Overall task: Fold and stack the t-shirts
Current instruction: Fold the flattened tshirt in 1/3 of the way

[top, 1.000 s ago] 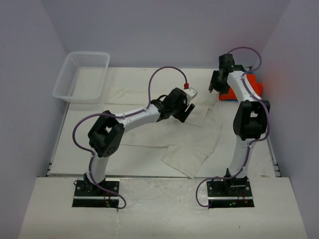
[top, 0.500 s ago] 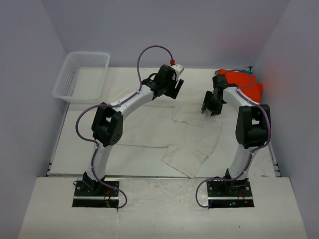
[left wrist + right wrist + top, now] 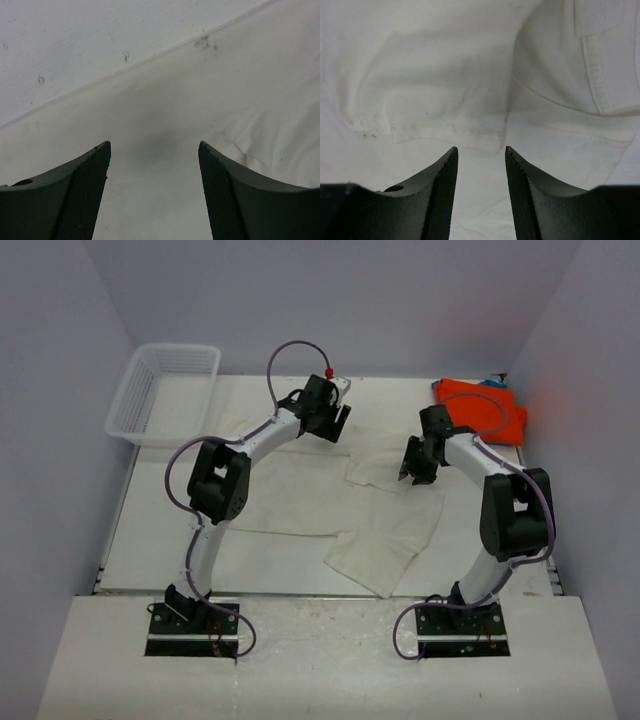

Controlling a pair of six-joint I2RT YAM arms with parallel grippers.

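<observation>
Fingers on the left gripper [image 3: 154, 150] and right gripper [image 3: 481, 150] are apart, holding nothing. The cream t-shirt [image 3: 300, 495] lies rumpled in the middle, not folded yet. 1 orange t-shirt [image 3: 478, 408] looks folded, upper right.

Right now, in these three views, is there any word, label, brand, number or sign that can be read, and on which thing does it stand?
None can be read.
The cream t-shirt is plain, and the orange t-shirt shows no print.
The mesh basket bears no label.
The dark specks on the cloth are marks, not letters.
Any marking on the arms' base plates is too small to tell.
</observation>
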